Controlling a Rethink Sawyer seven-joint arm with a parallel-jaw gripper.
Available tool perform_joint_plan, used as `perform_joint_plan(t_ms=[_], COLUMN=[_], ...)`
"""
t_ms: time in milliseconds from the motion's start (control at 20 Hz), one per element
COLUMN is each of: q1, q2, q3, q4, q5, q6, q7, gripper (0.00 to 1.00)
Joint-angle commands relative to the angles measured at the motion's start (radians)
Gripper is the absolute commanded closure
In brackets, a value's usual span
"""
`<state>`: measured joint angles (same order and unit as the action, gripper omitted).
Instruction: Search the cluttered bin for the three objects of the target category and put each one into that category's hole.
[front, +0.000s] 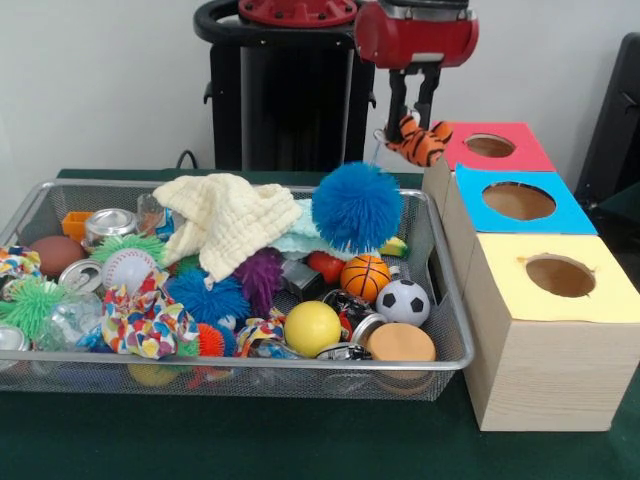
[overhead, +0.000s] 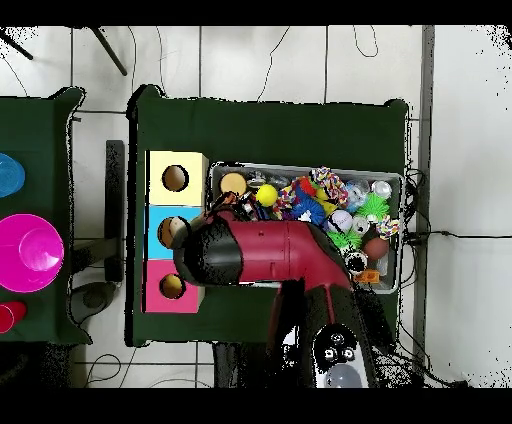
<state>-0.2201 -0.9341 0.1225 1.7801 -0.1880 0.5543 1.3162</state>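
Observation:
My gripper (front: 412, 125) hangs from the red arm at the top right of the front view. It is shut on an orange toy tiger with black stripes (front: 422, 145) and holds it in the air beside the far right corner of the bin (front: 240, 361), just left of the red-faced hole (front: 490, 146). The silver wire-mesh bin is full of mixed toys. In the overhead view the arm (overhead: 270, 250) hides the gripper and the tiger. There the bin (overhead: 300, 167) lies right of the boxes and the red-faced hole (overhead: 172, 287) shows at the lower left.
A blue-faced hole (front: 518, 201) and a yellow-faced hole (front: 560, 275) sit in the boxes nearer the camera. The bin holds a big blue spiky ball (front: 356, 206), a cream cloth (front: 235, 218), a small basketball (front: 365, 277), a soccer ball (front: 403, 301), a yellow ball (front: 312, 328) and cans (front: 108, 226).

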Motion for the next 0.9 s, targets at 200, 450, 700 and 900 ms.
perform_joint_plan(t_ms=[200, 450, 700, 900], q1=[0.009, -0.014, -0.025, -0.025], q2=[-0.023, -0.032, -0.037, -0.035], q3=[-0.062, -0.052, -0.053, -0.06], q4=[0.087, 0.101, 0.141, 0.186], q5=[0.068, 0.093, 0.112, 0.123], q6=[0.111, 0.113, 0.078, 0.022], q7=[0.22, 0.176, 0.175, 0.197], gripper=[1.0, 1.0, 1.0, 1.0])
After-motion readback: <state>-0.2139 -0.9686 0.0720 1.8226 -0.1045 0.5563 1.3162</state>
